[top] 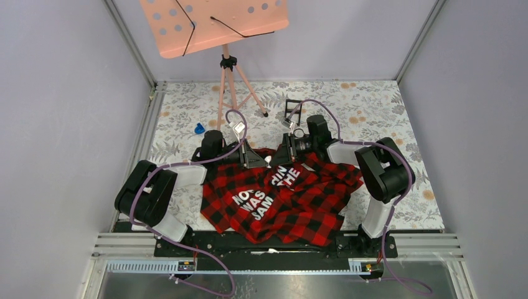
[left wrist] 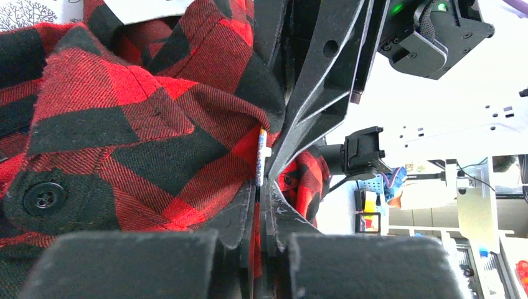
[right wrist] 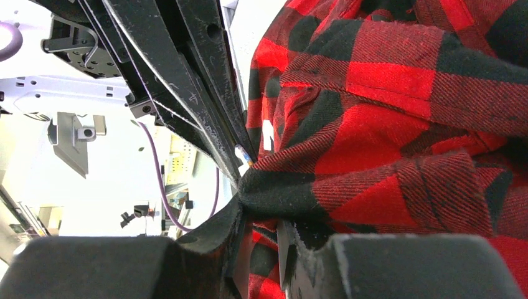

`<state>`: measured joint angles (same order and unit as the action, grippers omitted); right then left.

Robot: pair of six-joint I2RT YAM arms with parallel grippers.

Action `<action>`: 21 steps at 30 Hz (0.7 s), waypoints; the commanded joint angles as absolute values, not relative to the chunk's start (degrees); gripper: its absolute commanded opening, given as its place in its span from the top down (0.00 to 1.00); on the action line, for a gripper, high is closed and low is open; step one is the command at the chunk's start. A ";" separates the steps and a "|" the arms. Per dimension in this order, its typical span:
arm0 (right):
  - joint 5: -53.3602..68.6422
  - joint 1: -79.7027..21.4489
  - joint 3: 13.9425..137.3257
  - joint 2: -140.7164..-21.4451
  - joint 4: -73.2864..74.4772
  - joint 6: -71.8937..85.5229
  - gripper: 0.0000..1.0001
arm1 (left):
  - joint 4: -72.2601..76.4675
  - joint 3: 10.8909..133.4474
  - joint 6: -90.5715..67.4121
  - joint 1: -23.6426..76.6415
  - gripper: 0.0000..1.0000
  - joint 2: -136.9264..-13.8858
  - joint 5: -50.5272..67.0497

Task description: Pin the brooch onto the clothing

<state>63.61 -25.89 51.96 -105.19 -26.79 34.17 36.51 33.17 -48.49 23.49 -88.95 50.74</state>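
Observation:
The clothing (top: 280, 202), a red-and-black check shirt with white letters, lies crumpled near the arm bases. Both grippers meet at its far edge. My left gripper (top: 261, 161) (left wrist: 261, 187) is shut, and the brooch (left wrist: 262, 156) stands edge-on as a thin pale sliver out of its tips, pressed against a fold of the shirt (left wrist: 155, 124). Red cloth shows in the slit behind its jaws. My right gripper (top: 278, 157) (right wrist: 261, 215) is shut on a black fold of the shirt (right wrist: 386, 156). The brooch (right wrist: 243, 152) sits just above that fold, at the left gripper's fingertips (right wrist: 233, 163).
A pink music stand (top: 215, 25) on a tripod stands at the back. A small blue object (top: 199, 129) lies at the back left, and a small black square frame box (top: 292, 111) sits behind the right arm. The floral table top (top: 373, 112) is walled on three sides.

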 commanded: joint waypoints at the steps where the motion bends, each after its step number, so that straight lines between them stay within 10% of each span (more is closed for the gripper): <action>1: 58.25 -26.46 54.51 -106.51 -23.67 32.69 0.82 | 39.88 34.76 -46.81 25.20 1.00 -85.63 55.21; 21: 49.60 -26.28 54.50 -107.58 -25.18 38.59 0.85 | 37.21 34.36 -45.18 25.49 1.00 -84.08 53.78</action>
<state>59.37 -26.41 53.47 -106.04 -22.79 37.39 32.73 33.17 -45.39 23.68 -87.79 47.83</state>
